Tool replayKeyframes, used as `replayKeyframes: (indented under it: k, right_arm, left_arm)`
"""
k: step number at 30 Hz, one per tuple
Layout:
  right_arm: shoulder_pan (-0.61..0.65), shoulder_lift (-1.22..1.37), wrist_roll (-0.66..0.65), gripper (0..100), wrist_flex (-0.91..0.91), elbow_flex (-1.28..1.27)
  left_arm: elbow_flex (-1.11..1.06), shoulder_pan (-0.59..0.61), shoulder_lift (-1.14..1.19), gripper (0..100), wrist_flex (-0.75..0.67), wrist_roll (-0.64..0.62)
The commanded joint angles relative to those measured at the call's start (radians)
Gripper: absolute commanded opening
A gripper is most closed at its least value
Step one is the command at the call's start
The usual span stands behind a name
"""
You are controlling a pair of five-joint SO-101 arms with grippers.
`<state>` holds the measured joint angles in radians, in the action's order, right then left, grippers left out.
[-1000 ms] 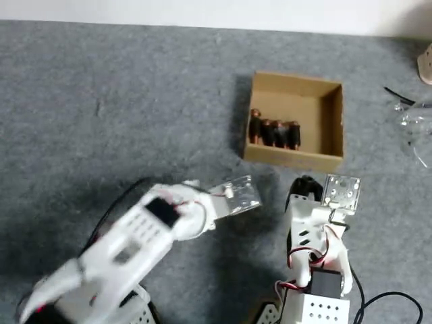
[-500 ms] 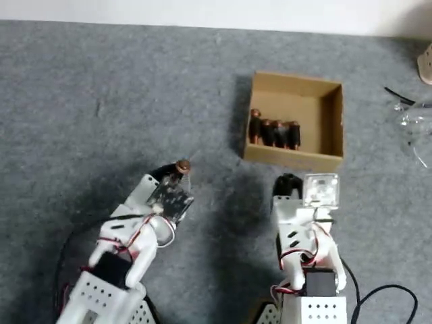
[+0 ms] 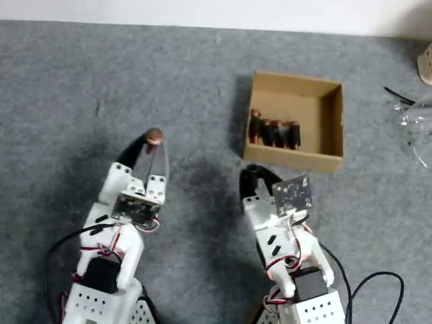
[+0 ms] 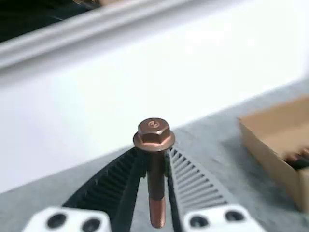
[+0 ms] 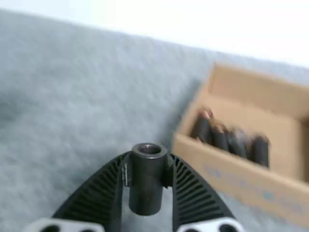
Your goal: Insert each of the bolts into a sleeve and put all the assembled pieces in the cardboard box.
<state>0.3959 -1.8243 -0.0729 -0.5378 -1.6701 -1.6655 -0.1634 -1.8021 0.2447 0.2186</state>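
Carpet (image 3: 81, 81), grey and short-piled, covers the whole work surface, and a white wall (image 3: 202, 8) runs along its far edge. An open brown cardboard box (image 3: 332, 128) stands on the carpet, with a row of dark assembled pieces (image 3: 273, 133) at its side nearer the left arm. In the high view the left gripper (image 3: 154, 144) is well apart from the box and the right gripper (image 3: 255, 181) is just short of it. The right wrist view adds a short black cylindrical sleeve (image 5: 146, 183), bore upward, clamped between the right gripper's ribbed fingers. The left wrist view adds a copper-coloured hex-head bolt (image 4: 155, 183), head up, its shank pinched by the left gripper's fingers. Since half a second ago the left arm has carried the bolt farther out and away from the box, while the right gripper has swung toward the left arm.
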Motion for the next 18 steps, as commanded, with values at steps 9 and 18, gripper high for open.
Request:
replayKeyframes:
  k: [9, 18]
  right_arm:
    - [0.206, -0.015, -0.012, 0.5, 0.084, -0.062]
    - [0.259, -0.012, -0.204, 0.5, 0.259, -0.159]
  left_arm:
    - [0.105, 0.042, -0.025, 1, -0.064, -0.651]
    - [0.131, 0.042, -0.025, 1, -0.068, -0.994]
